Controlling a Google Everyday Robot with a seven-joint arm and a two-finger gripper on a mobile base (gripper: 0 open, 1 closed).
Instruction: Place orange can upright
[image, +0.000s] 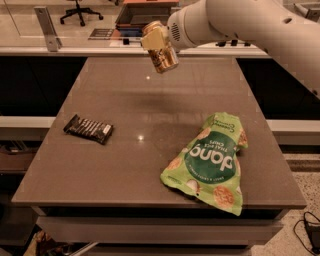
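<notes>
While over table's (150, 165) rear, end effector (157, 42) grips can (166, 60).

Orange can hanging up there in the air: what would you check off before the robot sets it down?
1. Tool gripping the orange can: ok, held above the table's far end.
2. Can upright: not ok, it is tilted.
3. Bare table under the can: ok.
4. Candy bar clear of that spot: ok, it lies near the left front.
5. Chip bag clear of that spot: ok, it lies near the right front.
</notes>
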